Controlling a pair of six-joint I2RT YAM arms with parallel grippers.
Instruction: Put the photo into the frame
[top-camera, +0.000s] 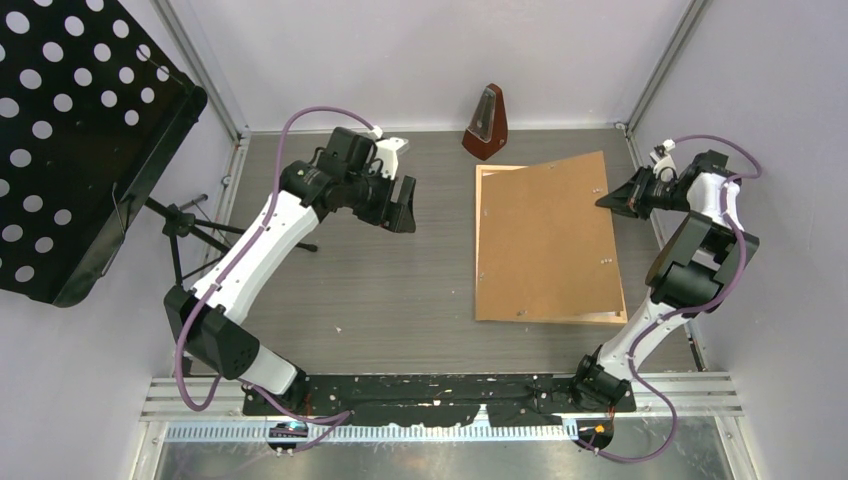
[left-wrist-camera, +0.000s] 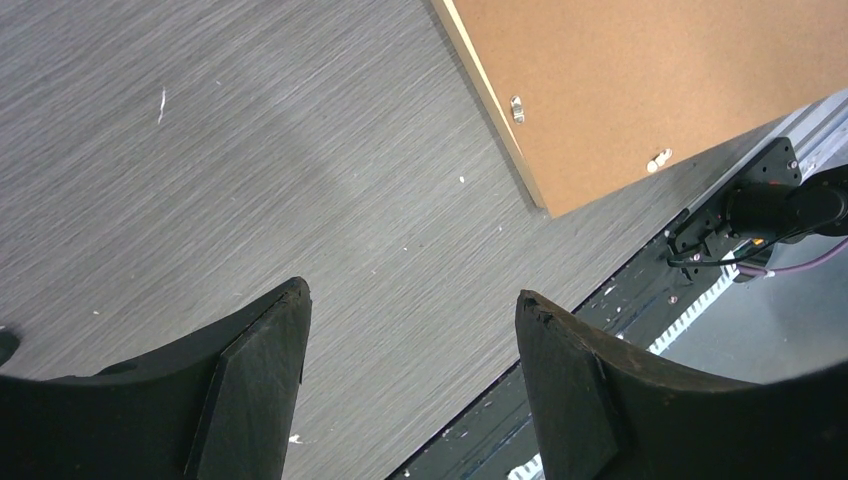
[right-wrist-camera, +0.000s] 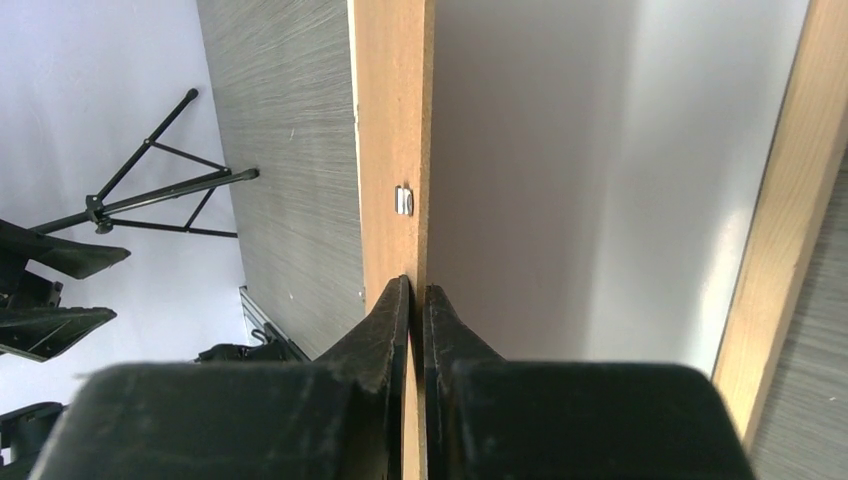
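The frame (top-camera: 497, 168) of light wood lies flat at the right of the table. On it rests a brown backing board (top-camera: 545, 240), skewed, with its right edge lifted. My right gripper (top-camera: 612, 200) is shut on that lifted edge. In the right wrist view the gripper (right-wrist-camera: 417, 285) pinches the thin board (right-wrist-camera: 392, 120) edge-on. Under the board, inside the frame's moulding (right-wrist-camera: 780, 200), lies a plain white sheet (right-wrist-camera: 600, 180), the photo back up as far as I can tell; no print shows. My left gripper (top-camera: 405, 205) hovers open over the bare table left of the frame, fingers (left-wrist-camera: 265, 370) empty.
A brown metronome (top-camera: 487, 122) stands at the back just beyond the frame. A black perforated music stand (top-camera: 70, 130) and its tripod (top-camera: 185, 220) stand at the left. White walls close in the back and right side near the right arm.
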